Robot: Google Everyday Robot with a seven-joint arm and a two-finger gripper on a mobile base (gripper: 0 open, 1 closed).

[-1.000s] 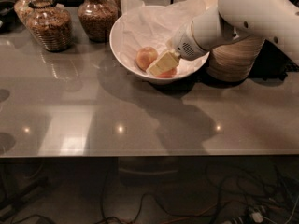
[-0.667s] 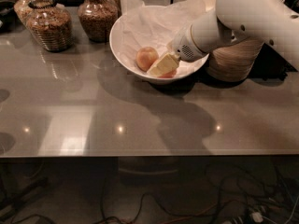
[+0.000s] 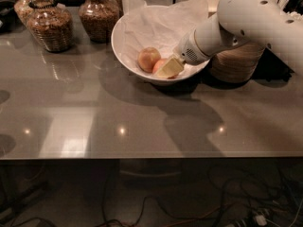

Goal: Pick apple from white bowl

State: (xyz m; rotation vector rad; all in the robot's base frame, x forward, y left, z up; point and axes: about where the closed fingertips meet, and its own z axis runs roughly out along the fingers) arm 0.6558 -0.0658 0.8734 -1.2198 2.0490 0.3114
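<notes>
Reaching into the white bowl, the gripper sits against the apple, positioned for a grasp; whether it is clenched cannot be told. A paler apple lies just beside.

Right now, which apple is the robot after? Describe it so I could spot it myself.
Find the wide white bowl lined with crumpled paper at the far side of the grey table. Two apples lie inside; the target apple is the one partly hidden behind the end effector, which reaches into the bowl. It is redder than the paler, tan-patched apple beside it.
</notes>
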